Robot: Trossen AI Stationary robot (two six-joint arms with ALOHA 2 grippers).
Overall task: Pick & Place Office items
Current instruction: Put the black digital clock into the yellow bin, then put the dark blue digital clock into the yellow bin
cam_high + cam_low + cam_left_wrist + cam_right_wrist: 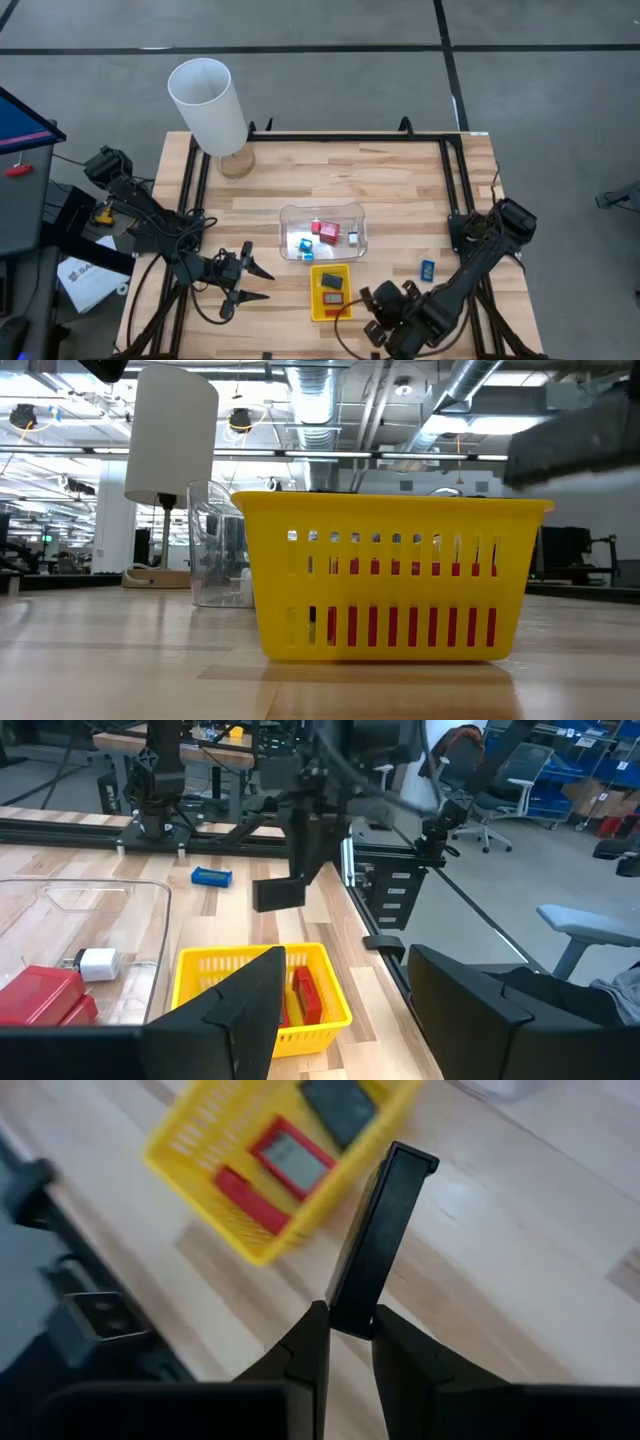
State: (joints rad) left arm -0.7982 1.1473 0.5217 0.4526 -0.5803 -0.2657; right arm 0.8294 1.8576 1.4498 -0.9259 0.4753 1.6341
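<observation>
High view: the right gripper [378, 318] sits at lower centre beside the yellow tray [331, 292]; the left gripper [250, 282], fingers spread and empty, waits lower left.

Left wrist view: a black rectangular piece [278, 894] hangs above the tray.

Right wrist view: fingers pinch that piece. I'd centre it over the tray before letting go.

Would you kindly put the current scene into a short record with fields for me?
Right gripper: shut on a black rectangular piece, held above the table beside the yellow tray
Left gripper: open, empty, left of the yellow tray
Yellow tray contents: dark flat piece, red-framed piece, red stick
Clear tray: red blocks, small blue and white bits
Loose on table: blue piece
</observation>
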